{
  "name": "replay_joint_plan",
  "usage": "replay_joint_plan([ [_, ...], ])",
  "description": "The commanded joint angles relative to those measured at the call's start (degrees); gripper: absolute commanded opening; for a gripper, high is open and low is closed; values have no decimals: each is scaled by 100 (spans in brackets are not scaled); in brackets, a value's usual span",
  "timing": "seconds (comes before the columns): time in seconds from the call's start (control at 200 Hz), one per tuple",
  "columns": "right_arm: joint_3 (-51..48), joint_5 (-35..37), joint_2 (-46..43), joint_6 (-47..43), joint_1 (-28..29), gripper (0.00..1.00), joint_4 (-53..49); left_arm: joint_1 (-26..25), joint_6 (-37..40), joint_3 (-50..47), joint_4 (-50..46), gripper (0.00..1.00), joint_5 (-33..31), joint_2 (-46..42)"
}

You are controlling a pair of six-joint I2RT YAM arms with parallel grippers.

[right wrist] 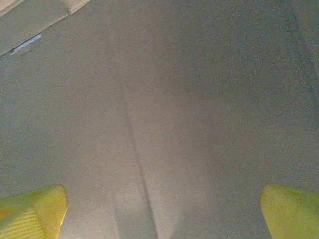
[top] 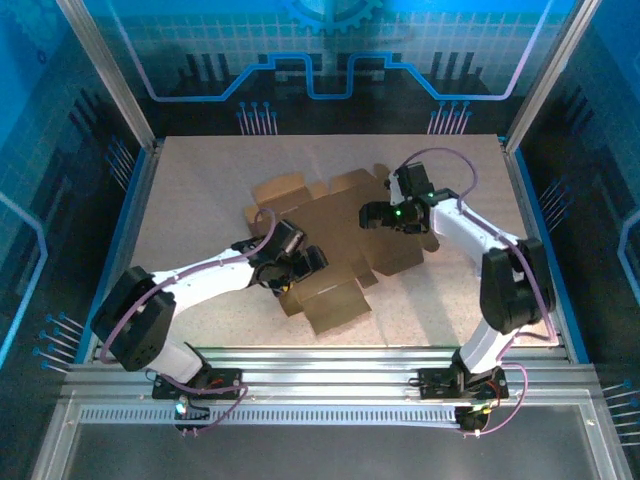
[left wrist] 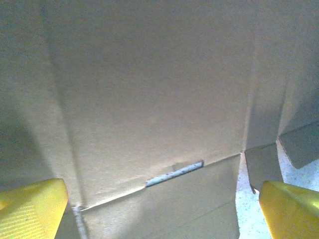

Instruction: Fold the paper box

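Note:
The paper box (top: 335, 225) is a brown die-cut cardboard sheet lying unfolded in the middle of the table, flaps spread outward. My left gripper (top: 308, 262) hovers over its near left part, open; in the left wrist view its yellow fingertips (left wrist: 31, 209) stand wide apart over a panel (left wrist: 149, 99) with a narrow slot (left wrist: 174, 174) on a crease. My right gripper (top: 373, 216) is over the sheet's right middle, open. Between its yellow fingertips (right wrist: 291, 209) in the right wrist view lies bare cardboard (right wrist: 199, 99) with a long crease (right wrist: 142, 164). Nothing is held.
The speckled beige table (top: 200, 190) surrounds the sheet, and a strip of it shows beside a flap (left wrist: 244, 199). Metal frame posts and blue walls enclose the table's sides. An aluminium rail (top: 330, 360) runs along the near edge by the arm bases.

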Motion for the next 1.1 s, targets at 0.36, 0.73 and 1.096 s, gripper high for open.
replay_joint_plan([
  [0.36,662,-199,1334,67,-549,100,-264,-145,-394,435,90,99,79,923],
  [0.73,-514,-303,593,145,-685,100,-41,655,204,574,-208,99,398,1304],
  [1.096,-1900,-373,-345,616,-163,100,394,1668,1453,1868,-697,99,370,2203],
])
